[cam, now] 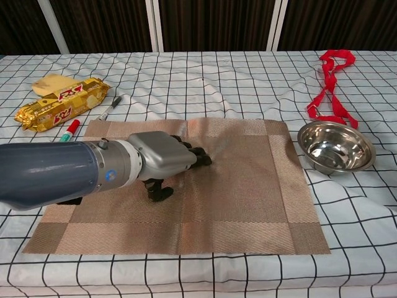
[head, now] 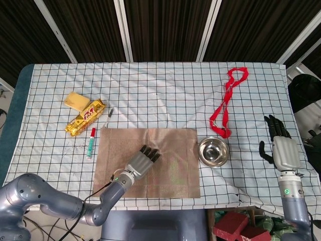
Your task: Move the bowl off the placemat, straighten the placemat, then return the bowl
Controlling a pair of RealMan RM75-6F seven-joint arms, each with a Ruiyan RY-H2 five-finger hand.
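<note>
A brown woven placemat (head: 170, 165) (cam: 248, 198) lies flat near the table's front edge, its sides nearly parallel to the cloth's grid. My left hand (head: 141, 161) (cam: 164, 158) rests palm down on it, fingers flat against the weave, holding nothing. The steel bowl (head: 213, 151) (cam: 335, 146) stands upright on the checked cloth just off the mat's right edge. My right hand (head: 282, 148) hovers open at the far right, away from the bowl, fingers spread; the chest view does not show it.
A red ribbon (head: 226, 103) (cam: 330, 84) lies behind the bowl. At the left are a gold snack pack (head: 85, 118) (cam: 62, 104), a yellow sponge (head: 75, 100), a red-green marker (head: 91, 142) and a dark pen (head: 110, 113). The cloth is wrinkled near the front right corner.
</note>
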